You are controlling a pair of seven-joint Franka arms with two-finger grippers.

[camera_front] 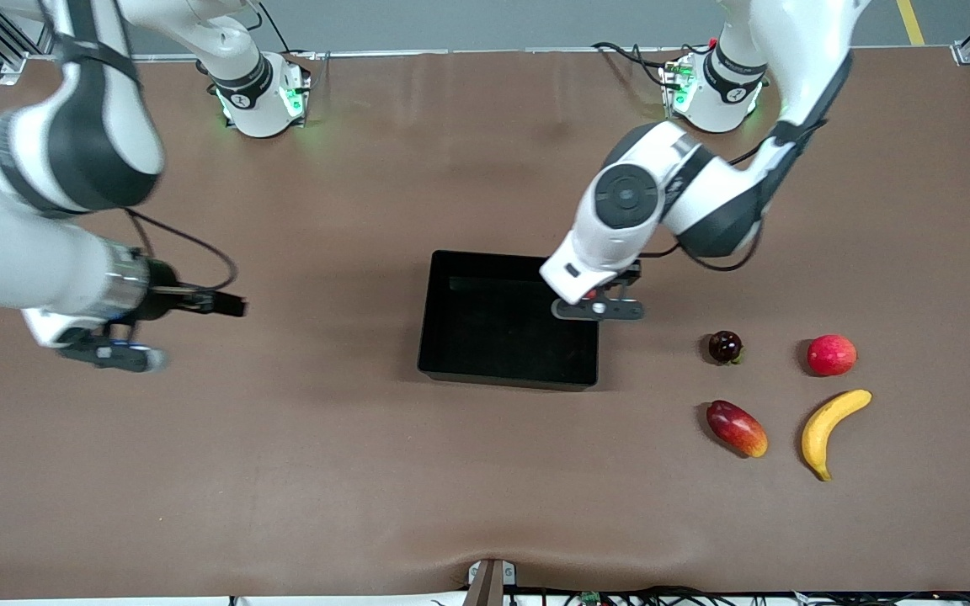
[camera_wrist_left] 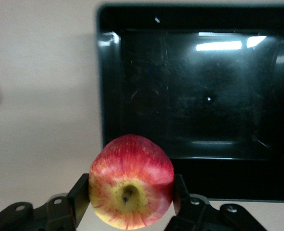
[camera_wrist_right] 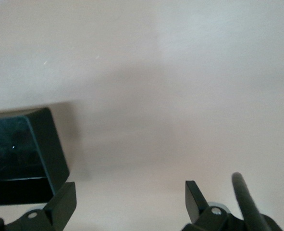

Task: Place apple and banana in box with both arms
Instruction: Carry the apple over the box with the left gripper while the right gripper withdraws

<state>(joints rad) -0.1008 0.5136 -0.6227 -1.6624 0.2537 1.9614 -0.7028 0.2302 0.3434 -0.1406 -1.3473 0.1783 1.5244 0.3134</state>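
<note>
My left gripper (camera_front: 599, 308) is shut on the apple (camera_wrist_left: 131, 187), red with yellow streaks and a dimpled stem end, and holds it in the air over the edge of the box (camera_front: 493, 332) at the left arm's end. In the left wrist view (camera_wrist_left: 130, 196) the black box (camera_wrist_left: 190, 96) lies empty under it. The banana (camera_front: 830, 427) lies on the table toward the left arm's end, nearer the front camera than the box. My right gripper (camera_front: 110, 353) is open and empty over bare table toward the right arm's end; its wrist view (camera_wrist_right: 129, 198) shows a box corner (camera_wrist_right: 21, 154).
Three other fruits lie near the banana: a dark round fruit (camera_front: 725, 346), a pinkish-red round fruit (camera_front: 831, 354) and a red-orange mango-like fruit (camera_front: 736, 427). The brown table (camera_front: 283, 471) stretches between the box and the right gripper.
</note>
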